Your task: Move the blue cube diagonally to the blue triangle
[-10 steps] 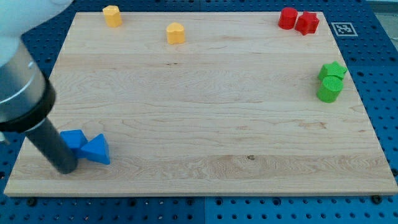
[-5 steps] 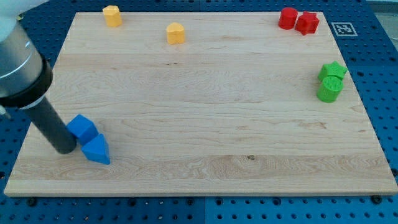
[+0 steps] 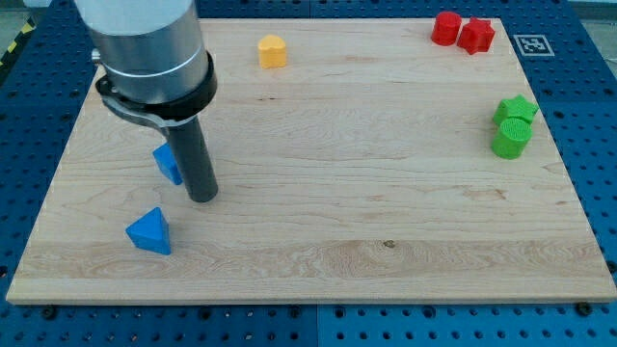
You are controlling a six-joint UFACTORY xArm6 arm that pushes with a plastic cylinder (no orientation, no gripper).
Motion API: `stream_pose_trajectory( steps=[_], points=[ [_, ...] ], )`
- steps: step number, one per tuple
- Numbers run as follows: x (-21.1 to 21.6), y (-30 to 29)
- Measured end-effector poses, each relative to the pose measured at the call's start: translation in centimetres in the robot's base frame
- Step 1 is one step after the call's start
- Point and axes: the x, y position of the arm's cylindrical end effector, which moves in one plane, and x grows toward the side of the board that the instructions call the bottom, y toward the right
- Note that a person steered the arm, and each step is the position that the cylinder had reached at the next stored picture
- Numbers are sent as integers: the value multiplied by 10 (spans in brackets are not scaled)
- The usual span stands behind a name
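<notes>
The blue cube sits on the wooden board at the left, partly hidden behind my rod. My tip rests on the board just right of and slightly below the cube, touching or nearly touching it. The blue triangle lies lower left of my tip, near the board's bottom left, apart from the cube. The cube is up and to the right of the triangle.
A yellow block sits at the top. Two red blocks sit at the top right. A green star and a green cylinder stand at the right edge. The arm's body hides the top left corner.
My tip swept from the cube's left to its right, moving up and right. The blue cube slid up and right, away from the triangle. The arm now covers the top left yellow block.
</notes>
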Motion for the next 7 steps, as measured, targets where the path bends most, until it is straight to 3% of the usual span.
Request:
stream_pose_trajectory(
  steps=[3,7],
  points=[
    [-16,-58],
    [-63,-48]
  ],
)
